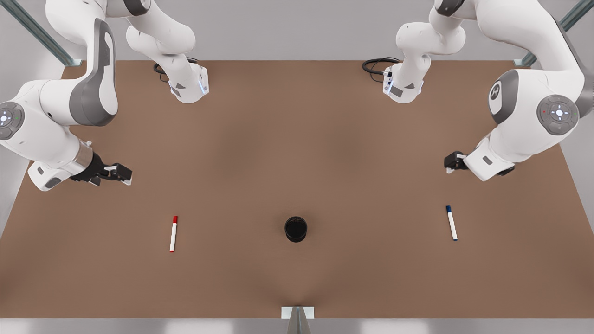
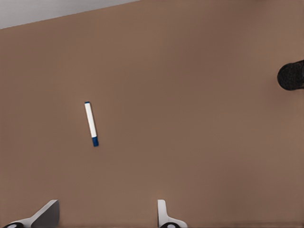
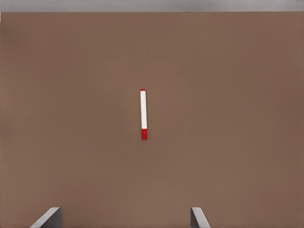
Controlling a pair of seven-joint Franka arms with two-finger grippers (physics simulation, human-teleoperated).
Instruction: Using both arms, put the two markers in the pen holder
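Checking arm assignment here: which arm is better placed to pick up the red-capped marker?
The right arm. The right gripper, open, hangs at the front view's left nearest the red-capped marker, which sits centred ahead of its fingers. The left gripper, open, faces the blue-capped marker.

Pen holder (image 1: 295, 228) stands upright on bench (image 1: 297, 139), midway between two markers. One marker (image 1: 173, 234) lies flat toward front view's left, other marker (image 1: 451, 222) toward front view's right — both well apart from holder. Right claw (image 1: 121, 174) hangs above bench behind left-side marker; left claw (image 1: 452, 162) behind right-side marker — neither touching.
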